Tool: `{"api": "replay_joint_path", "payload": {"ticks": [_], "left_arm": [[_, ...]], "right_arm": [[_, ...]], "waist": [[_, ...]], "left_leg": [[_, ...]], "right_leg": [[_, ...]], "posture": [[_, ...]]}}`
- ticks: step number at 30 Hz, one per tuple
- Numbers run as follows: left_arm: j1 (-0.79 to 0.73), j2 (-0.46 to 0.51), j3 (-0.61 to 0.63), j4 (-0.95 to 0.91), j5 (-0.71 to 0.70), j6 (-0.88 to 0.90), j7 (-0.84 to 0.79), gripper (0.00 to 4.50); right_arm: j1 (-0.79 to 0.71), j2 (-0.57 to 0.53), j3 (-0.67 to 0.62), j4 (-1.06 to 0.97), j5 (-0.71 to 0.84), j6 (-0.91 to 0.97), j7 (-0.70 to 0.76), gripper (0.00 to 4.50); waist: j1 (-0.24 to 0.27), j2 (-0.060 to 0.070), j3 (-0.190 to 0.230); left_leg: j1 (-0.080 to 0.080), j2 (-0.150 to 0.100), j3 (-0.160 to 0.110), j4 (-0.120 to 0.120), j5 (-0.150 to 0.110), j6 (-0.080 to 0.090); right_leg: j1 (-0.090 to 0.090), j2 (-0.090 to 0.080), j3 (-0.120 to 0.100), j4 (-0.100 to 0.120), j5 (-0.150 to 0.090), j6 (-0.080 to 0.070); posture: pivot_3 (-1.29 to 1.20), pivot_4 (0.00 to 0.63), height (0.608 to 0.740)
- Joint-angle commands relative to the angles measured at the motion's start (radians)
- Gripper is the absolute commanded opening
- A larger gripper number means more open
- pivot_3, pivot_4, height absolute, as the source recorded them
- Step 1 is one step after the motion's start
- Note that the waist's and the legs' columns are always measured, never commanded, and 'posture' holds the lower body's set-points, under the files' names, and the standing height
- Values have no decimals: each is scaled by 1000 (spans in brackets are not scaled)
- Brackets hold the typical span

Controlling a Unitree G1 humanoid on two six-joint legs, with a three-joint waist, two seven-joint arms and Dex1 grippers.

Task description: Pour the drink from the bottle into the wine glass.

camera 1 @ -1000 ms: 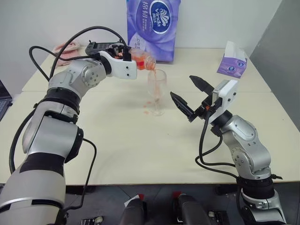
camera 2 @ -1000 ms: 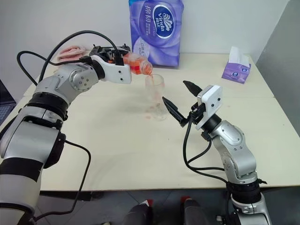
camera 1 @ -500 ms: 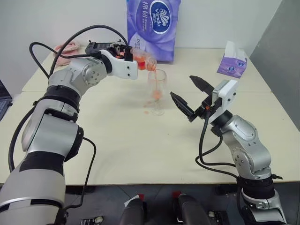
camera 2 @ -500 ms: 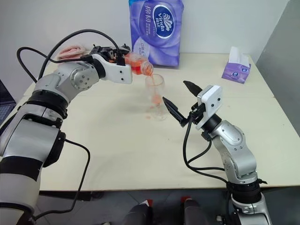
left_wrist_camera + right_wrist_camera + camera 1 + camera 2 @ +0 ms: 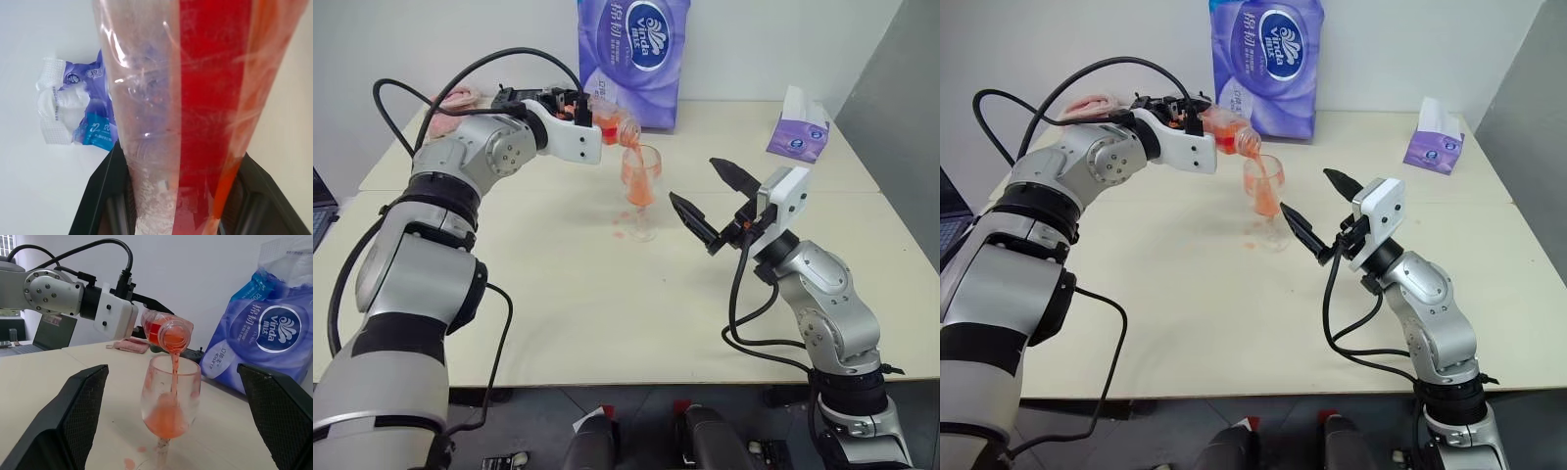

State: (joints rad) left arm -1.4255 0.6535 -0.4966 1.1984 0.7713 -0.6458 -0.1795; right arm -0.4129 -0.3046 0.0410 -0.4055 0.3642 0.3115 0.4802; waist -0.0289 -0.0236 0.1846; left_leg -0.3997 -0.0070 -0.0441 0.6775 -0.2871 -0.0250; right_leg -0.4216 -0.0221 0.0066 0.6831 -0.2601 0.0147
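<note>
My left gripper is shut on the bottle, which it holds tipped over with the open mouth above the wine glass. A thin stream of orange-red drink runs from the mouth into the bowl, where it pools at the bottom. In the left wrist view the bottle lies between the black fingers. My right gripper stands open just right of the glass, not touching it, with nothing between its fingers.
Orange drops lie on the cream table by the glass's foot. A tall purple tissue pack stands behind the glass and a small tissue box at the back right. A pink object and a black device sit at the back left.
More drink has gathered in the glass bowl, which now looks orange. The bottle's mouth has tipped slightly further. Both arms have stayed in place.
</note>
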Motion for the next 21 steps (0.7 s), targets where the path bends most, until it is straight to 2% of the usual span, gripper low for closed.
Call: {"api": "replay_joint_path", "payload": {"ticks": [1, 21], "left_arm": [[-58, 25, 2, 2, 4, -4, 32, 1681], [-90, 18, -27, 38, 34, 3, 65, 1681]], "right_arm": [[-10, -3, -14, -18, 0, -13, -1, 4500], [-13, -8, -18, -15, 0, -10, 0, 4500]], "waist": [[0, 0, 0], [0, 0, 0]], "left_leg": [[0, 0, 0, 0, 0, 0], [0, 0, 0, 0, 0, 0]], "right_leg": [[0, 0, 0, 0, 0, 0], [0, 0, 0, 1, 0, 0]], "posture": [[0, 150, 740], [0, 150, 740]]}}
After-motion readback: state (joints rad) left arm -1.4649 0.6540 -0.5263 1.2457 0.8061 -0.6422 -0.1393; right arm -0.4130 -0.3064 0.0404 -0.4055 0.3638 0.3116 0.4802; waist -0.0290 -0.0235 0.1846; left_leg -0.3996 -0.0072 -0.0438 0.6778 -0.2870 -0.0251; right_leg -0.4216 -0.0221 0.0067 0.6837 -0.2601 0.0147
